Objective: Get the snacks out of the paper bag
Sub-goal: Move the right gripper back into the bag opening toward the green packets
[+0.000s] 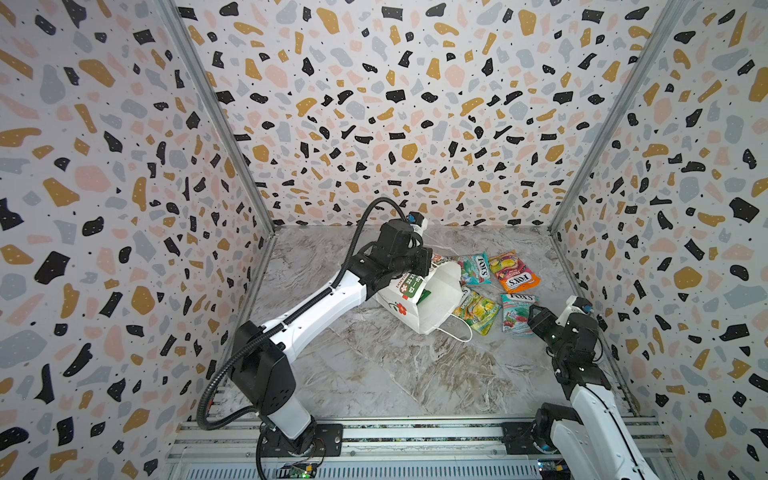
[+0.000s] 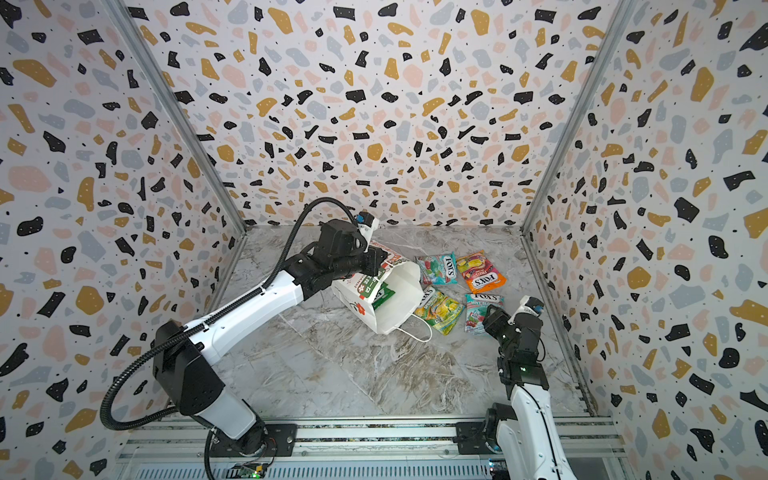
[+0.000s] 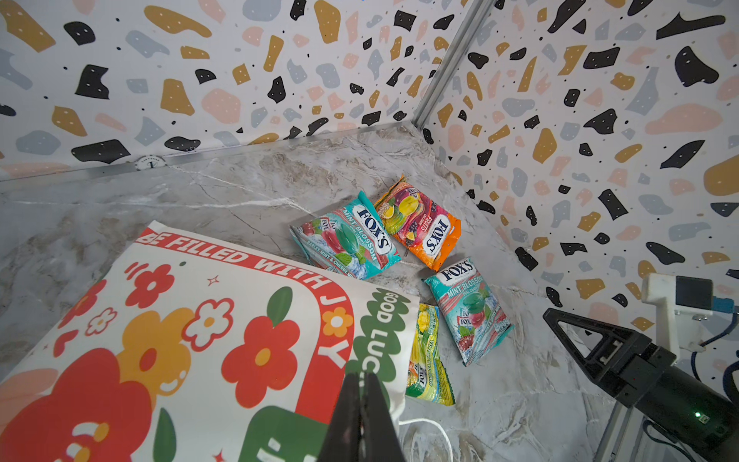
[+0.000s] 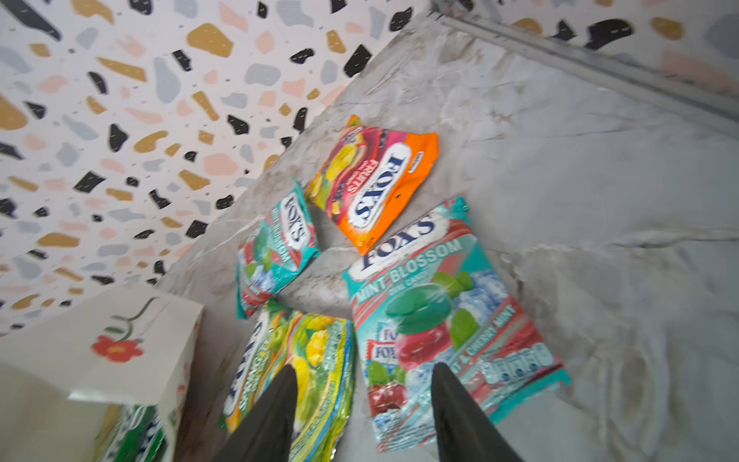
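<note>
Right wrist; teal pkt [image 4: 452, 320] under right tool [image 4: 364, 368].

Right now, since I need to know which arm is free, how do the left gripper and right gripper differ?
The left gripper is shut, pinching an edge of the paper bag; the right gripper is open and holds nothing. The left gripper is at the bag, which lies on its side; the right gripper hangs near a teal packet on the table, apart from the bag. Both have black tapered fingers.
</note>
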Controlling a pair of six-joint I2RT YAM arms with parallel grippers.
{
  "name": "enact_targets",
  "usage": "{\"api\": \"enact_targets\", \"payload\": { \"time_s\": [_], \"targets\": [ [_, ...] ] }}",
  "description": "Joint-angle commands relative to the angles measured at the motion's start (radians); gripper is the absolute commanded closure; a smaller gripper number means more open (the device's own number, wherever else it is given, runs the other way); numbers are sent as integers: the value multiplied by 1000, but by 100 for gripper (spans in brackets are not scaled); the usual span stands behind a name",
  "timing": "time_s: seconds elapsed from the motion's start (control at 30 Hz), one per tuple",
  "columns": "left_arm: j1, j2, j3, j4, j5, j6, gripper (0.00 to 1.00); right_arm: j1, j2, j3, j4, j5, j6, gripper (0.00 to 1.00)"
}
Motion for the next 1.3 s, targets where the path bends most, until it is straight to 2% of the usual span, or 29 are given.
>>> {"api": "enact_targets", "payload": {
  "time_s": [0.0,0.13,0.33,0.53,0.9,1.27],
  "targets": [
    [-4,-17,39,36,16,17,100,66,46,97,29,-178,-33,46],
    [-3,-18,33,51,49,11,100,229,153,202,-3,-244,-103,47],
    [-3,-20,30,62,66,1,100,483,245,284,38,-269,-147,48],
    [-3,-25,33,58,63,-5,100,647,398,347,39,-254,-141,52],
    [-3,-37,27,53,63,-9,100,782,599,395,139,-155,-46,61],
    [-4,-37,16,57,65,-15,100,790,811,501,249,-72,155,61]
  ]
}}
